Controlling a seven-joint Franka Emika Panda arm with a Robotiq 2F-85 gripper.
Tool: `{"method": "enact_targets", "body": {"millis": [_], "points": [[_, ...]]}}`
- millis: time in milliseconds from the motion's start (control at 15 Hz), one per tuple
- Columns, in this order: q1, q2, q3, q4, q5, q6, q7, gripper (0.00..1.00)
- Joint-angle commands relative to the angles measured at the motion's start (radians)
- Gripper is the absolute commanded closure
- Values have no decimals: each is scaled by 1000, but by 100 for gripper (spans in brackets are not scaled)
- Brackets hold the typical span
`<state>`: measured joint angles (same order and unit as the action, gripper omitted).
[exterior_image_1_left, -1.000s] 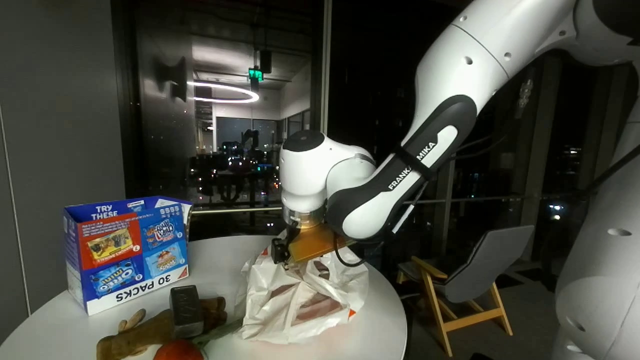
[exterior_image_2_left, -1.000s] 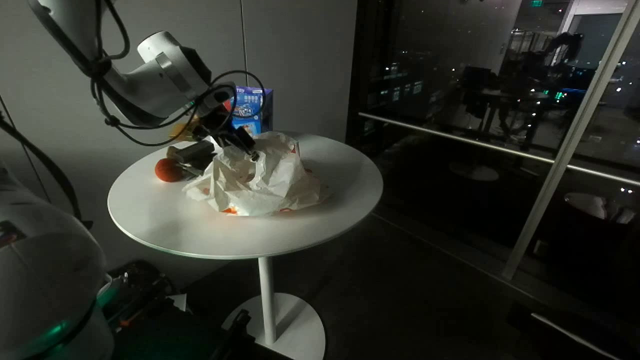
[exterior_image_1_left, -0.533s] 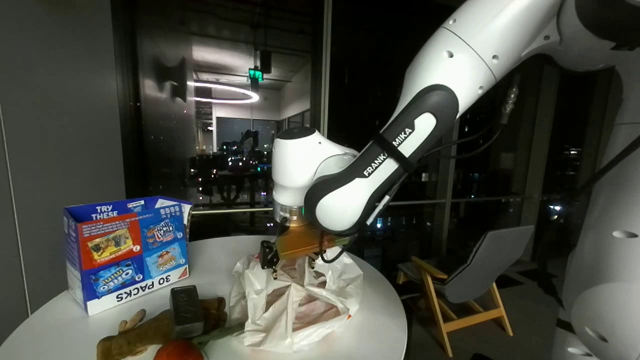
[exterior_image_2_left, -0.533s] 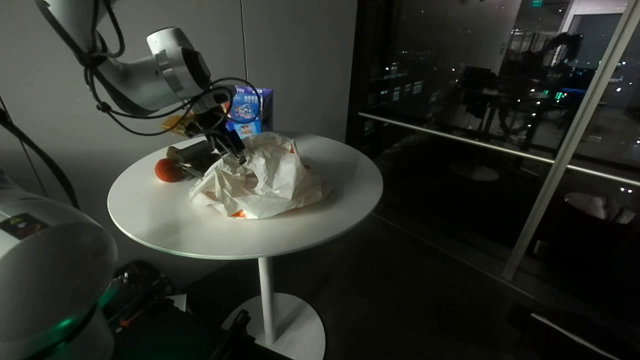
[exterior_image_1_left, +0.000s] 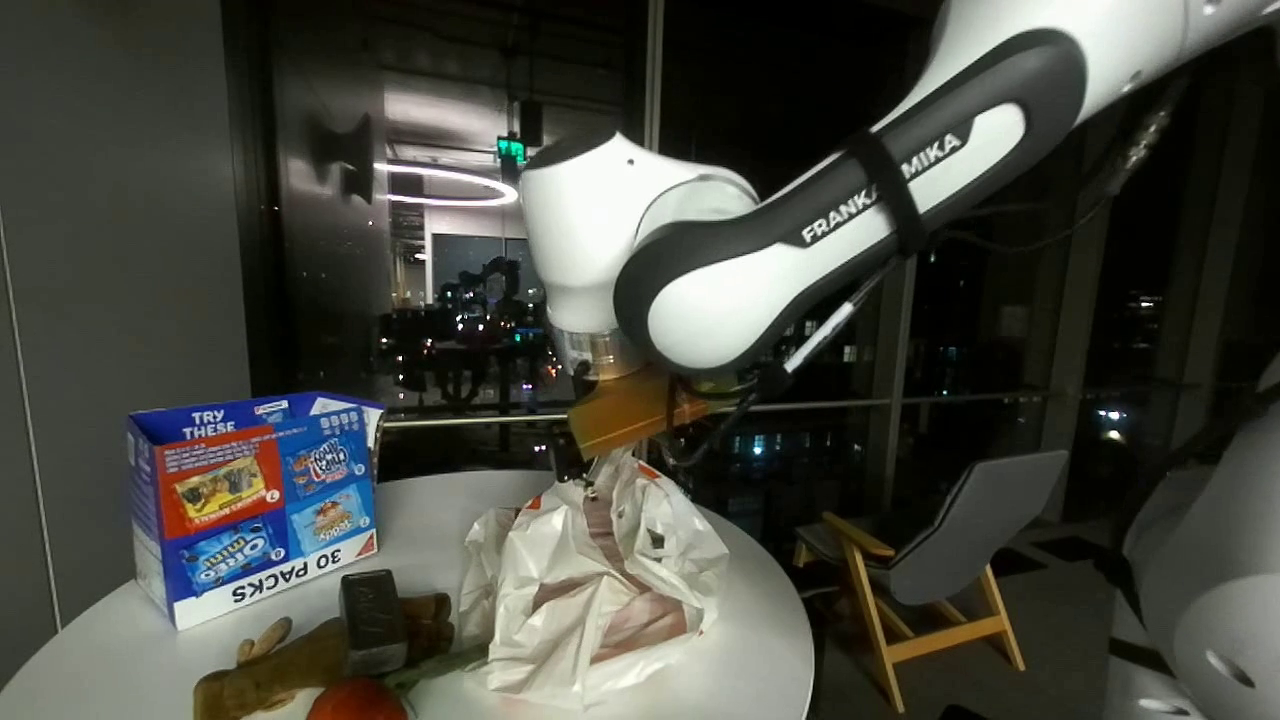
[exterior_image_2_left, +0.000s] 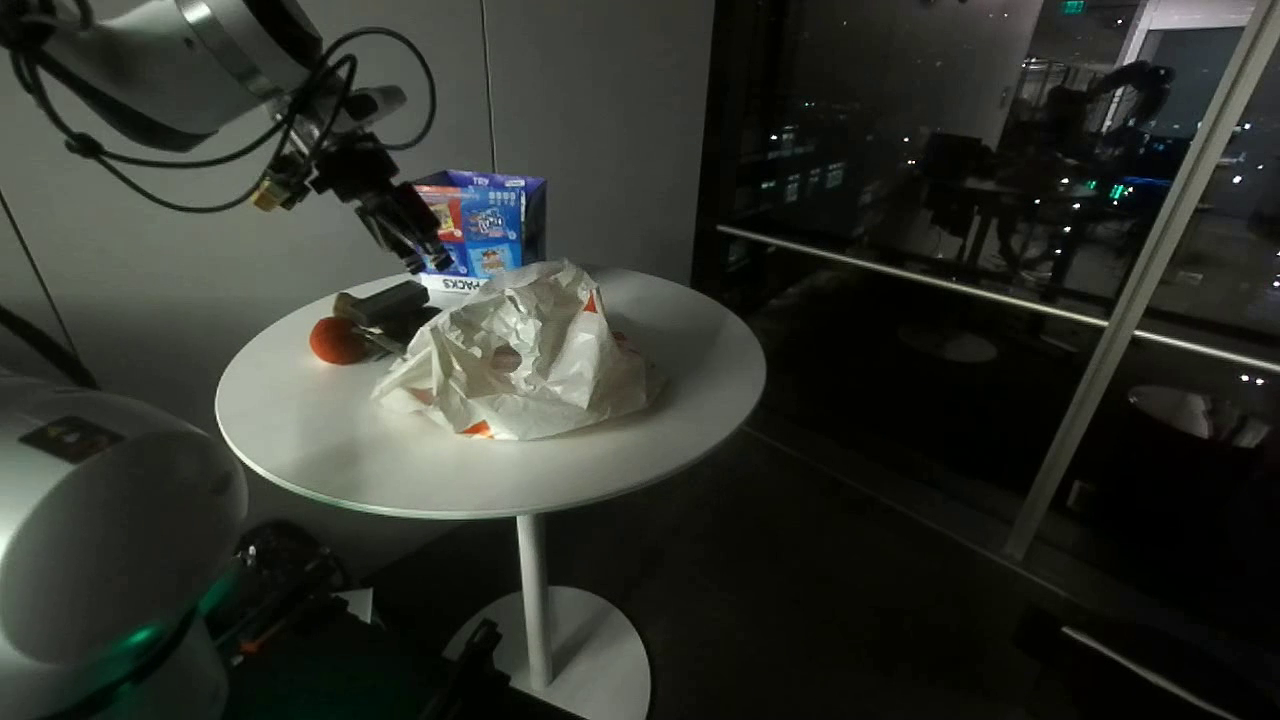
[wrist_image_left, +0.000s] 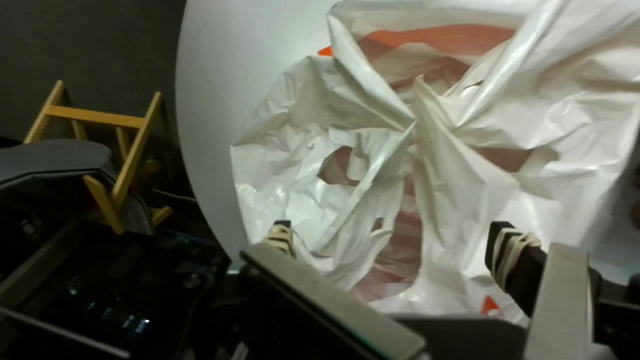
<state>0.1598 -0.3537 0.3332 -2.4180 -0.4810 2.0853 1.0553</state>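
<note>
A crumpled white plastic bag (exterior_image_1_left: 560, 610) with orange marks lies on the round white table; it also shows in an exterior view (exterior_image_2_left: 550, 350). In the wrist view the bag (wrist_image_left: 465, 200) fills most of the picture, with folds, holes and a reddish inside showing. My gripper (wrist_image_left: 396, 242) is open, its two banded black fingertips wide apart with nothing between them. In an exterior view the gripper (exterior_image_2_left: 430, 264) is in the air above and apart from the bag. In another exterior view the far finger is hard to make out against the bag's top.
A blue and red snack box (exterior_image_1_left: 260, 500) stands open at the table's (exterior_image_2_left: 330, 470) back. A dark block (exterior_image_1_left: 372, 620) rests on a brown glove (exterior_image_1_left: 290, 665), beside an orange-red ball (exterior_image_2_left: 337, 340). A grey chair (exterior_image_1_left: 960, 530) with wooden legs stands beyond the table, near tall windows.
My gripper has risen off the bag and drawn back toward the robot's base. The bag shifted slightly, and its top stands higher. The box, block and ball have not moved.
</note>
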Motion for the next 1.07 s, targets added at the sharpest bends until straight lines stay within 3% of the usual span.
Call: {"method": "enact_targets", "body": {"millis": [0, 333, 600, 733, 1000], "points": [[66, -62, -29, 2, 130, 54, -191, 0], [71, 40, -73, 17, 298, 242, -448, 0], [77, 210, -102, 55, 473, 325, -692, 0], [72, 289, -104, 97, 537, 245, -776, 0], [64, 292, -85, 118, 445, 110, -659, 0]]}}
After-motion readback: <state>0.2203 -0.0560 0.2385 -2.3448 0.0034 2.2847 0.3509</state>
